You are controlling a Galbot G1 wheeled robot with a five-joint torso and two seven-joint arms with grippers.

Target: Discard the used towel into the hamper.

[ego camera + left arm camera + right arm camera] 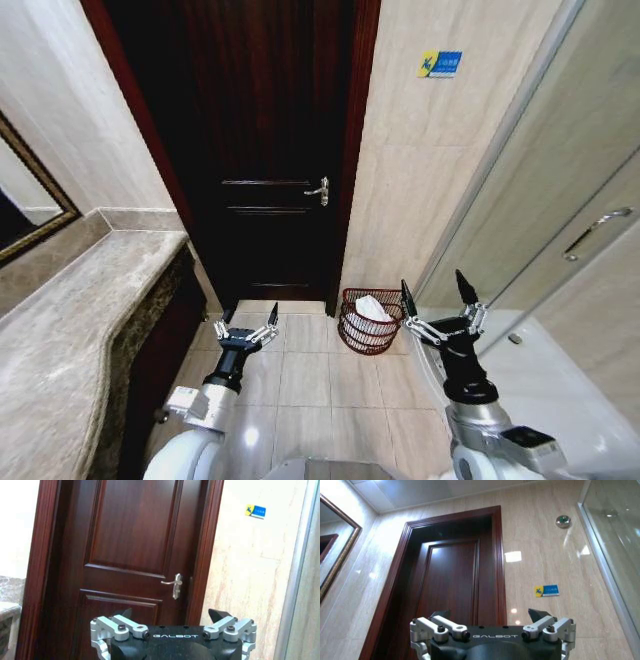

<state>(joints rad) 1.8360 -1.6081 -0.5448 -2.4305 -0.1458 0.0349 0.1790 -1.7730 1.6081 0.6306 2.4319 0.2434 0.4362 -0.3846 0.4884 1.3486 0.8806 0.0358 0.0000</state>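
I am standing in a tiled bathroom, facing a dark wooden door [265,160] with a silver lever handle [319,190], and I am holding both arms out low in front of me over the beige floor tiles [300,385]. My left gripper [247,327] is hovering above the floor just beside the marble vanity counter [75,340], its fingers spread apart and empty; my right gripper [437,295] is raised a little higher near the glass shower enclosure [560,250], its two dark fingertips also standing wide apart with nothing between them. A framed mirror [30,215] is hanging on the wall above the counter on my left, and a small blue and yellow sticker [440,64] is showing on the beige wall to the right of the door frame. The hamper [369,320] is sitting on the floor against that wall, at the foot of the door frame and just left of my right gripper, with open tile between it and my left gripper. It is a small round basket of dark reddish-brown open weave, narrowing toward its base, and a crumpled white towel [372,309] is lying inside it, rising about to the rim. In the left wrist view my left gripper [172,619] is pointing at the door and its handle; in the right wrist view my right gripper [490,617] is tilting up toward the door top, the sticker and the ceiling.
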